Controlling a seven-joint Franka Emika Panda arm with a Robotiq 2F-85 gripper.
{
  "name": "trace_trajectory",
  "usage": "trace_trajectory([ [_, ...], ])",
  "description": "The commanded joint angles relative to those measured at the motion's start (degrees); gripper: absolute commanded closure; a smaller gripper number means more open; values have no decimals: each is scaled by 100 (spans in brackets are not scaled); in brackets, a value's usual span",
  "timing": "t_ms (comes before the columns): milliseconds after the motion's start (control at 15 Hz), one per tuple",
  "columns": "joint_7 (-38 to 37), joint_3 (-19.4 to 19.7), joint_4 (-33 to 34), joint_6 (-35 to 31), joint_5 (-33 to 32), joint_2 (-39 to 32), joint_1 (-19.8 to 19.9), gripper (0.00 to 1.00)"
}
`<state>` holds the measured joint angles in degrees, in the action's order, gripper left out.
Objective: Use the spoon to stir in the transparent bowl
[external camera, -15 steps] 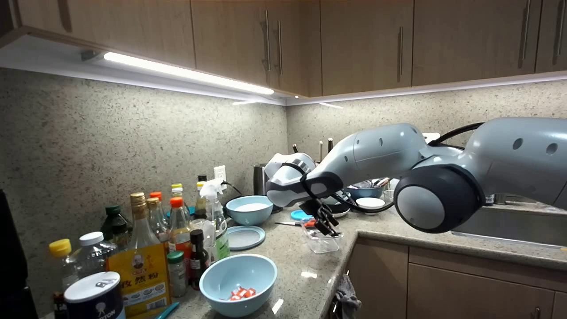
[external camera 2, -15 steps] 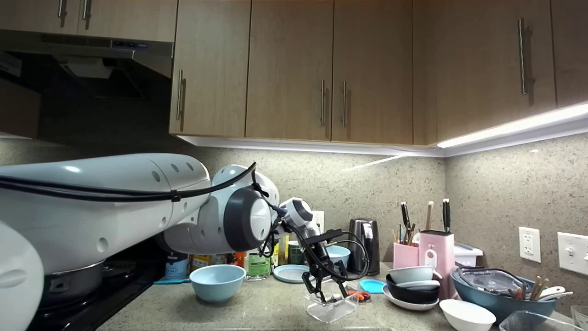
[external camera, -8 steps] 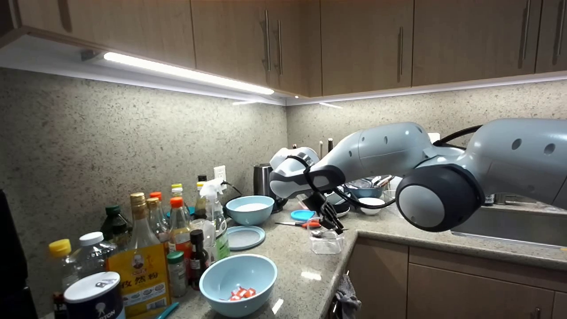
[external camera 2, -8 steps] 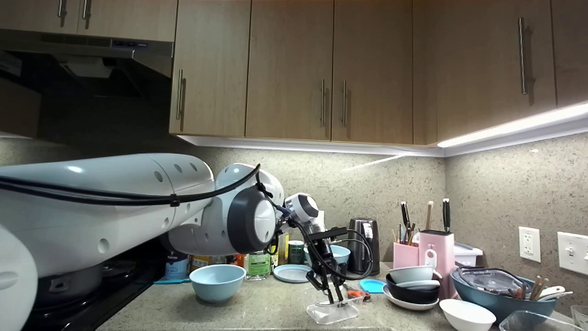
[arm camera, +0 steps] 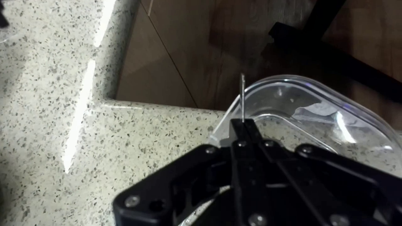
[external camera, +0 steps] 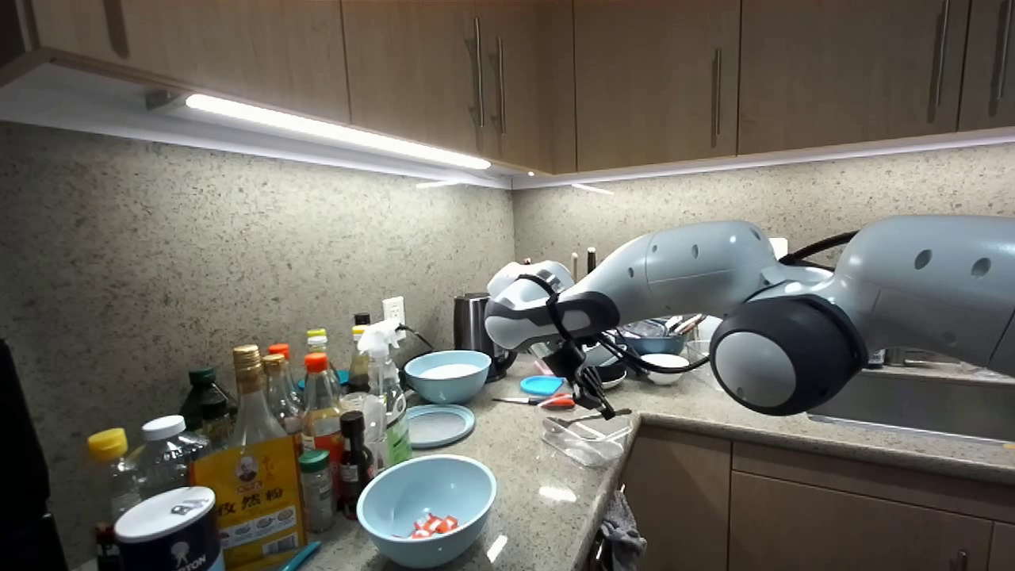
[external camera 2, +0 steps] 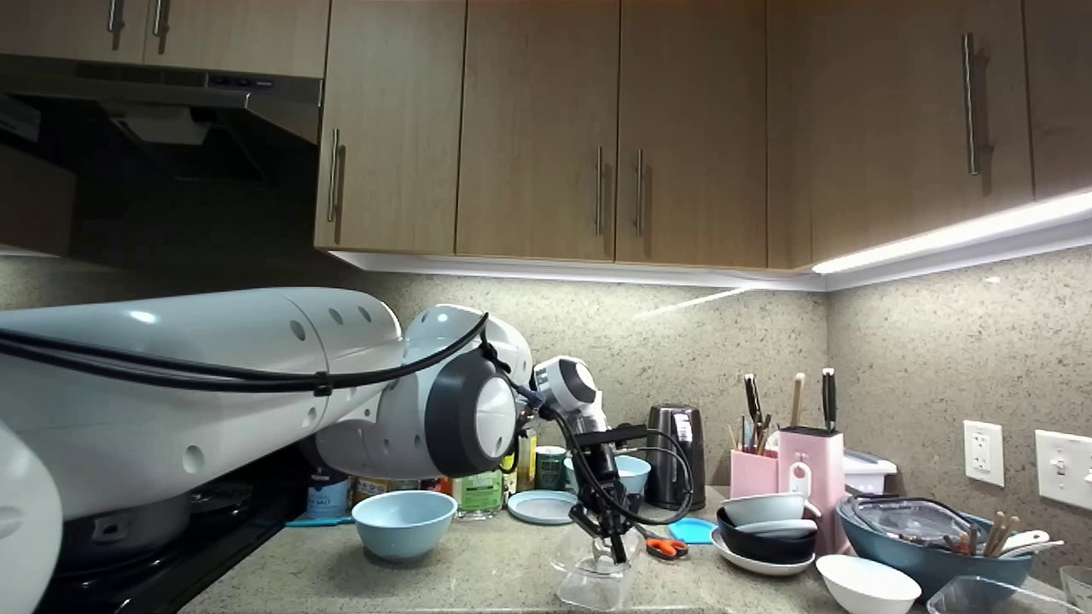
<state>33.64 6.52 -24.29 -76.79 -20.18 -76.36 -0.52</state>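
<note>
Speckled counter (external camera: 519, 484) and wood-toned cabinets (external camera: 658, 87) are lit by a light strip (external camera: 337, 132) in a kitchen corner. In an exterior view, one transparent bowl (external camera: 591, 452), boxy with rounded corners, is seen near the counter's inner corner; one gripper (external camera: 606, 413) is poised above its rim, and one spoon (external camera: 577, 418) is held across it. Whether rim and spoon touch cannot be told. Two light-blue bowls (external camera: 420, 488) and one grey-blue plate (external camera: 438, 427) are counted on the same surface. In an exterior view, one pair of scissors (external camera 2: 667, 548), one kettle (external camera 2: 694, 452) and two pink holders (external camera 2: 826, 486) are shown; one clear container (external camera 2: 981, 597) is cut off by the frame. In the wrist view, both fingers (arm camera: 237, 130) are clamped on the spoon, which is seen edge-on. Stirring is judged the step in hand: the free end should be tipped down inside the bowl, the thin metal gripped firmly, and slow, small circles kept off the walls, lest so light-looking a bowl be pushed toward the counter's edge.
</note>
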Motion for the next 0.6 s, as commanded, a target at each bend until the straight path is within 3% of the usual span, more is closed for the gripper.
trace_trajectory([
  [0,58,-98,-141,-75,136,144,54,99],
  [533,-749,110,341,-544,73,162,-280,99],
])
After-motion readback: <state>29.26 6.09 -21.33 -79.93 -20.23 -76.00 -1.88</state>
